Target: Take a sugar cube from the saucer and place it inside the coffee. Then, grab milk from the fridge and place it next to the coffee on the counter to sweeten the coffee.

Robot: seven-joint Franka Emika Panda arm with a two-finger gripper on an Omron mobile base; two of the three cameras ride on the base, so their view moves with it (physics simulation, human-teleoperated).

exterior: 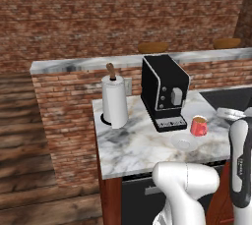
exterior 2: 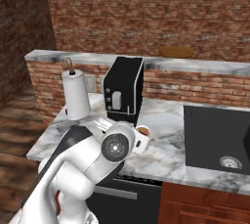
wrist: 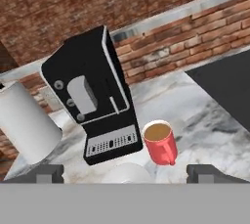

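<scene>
The gripper (wrist: pixel 124 173) stood with its jaws spread fully apart and held nothing, its two dark fingertips (wrist: pixel 45 173) rising wide at the bottom of the hand view. The saucer (wrist: pixel 126 173), a shallow white dish with a smooth glazed look, lay directly below and between those fingertips, cut off by the edge of that view. The sugar cube could not be made out on it; in the left base view the saucer (exterior: pixel 184 143) showed only a faint mark at its centre, too small to identify. The coffee (wrist: pixel 160 142), a glossy red cylindrical mug holding brown liquid, stood just beyond the saucer and slightly to the right of the gripper's line.

The step in hand was judged to be the approach to the sugar cube. A good pick would call for a straight descent centred over the dish, with the jaws narrowed beforehand, since so small a cube could easily be pushed aside on a slick surface.

The counter (wrist: pixel 205 120) was polished white-and-grey veined marble. Ahead and left of the gripper stood a boxy black coffee machine (wrist: pixel 90 96) with a perforated drip grille, and farther left a white paper towel roll (wrist: pixel 24 123), matte and cylindrical. A black sink (exterior 2: pixel 217 137) lay well to the right.
</scene>
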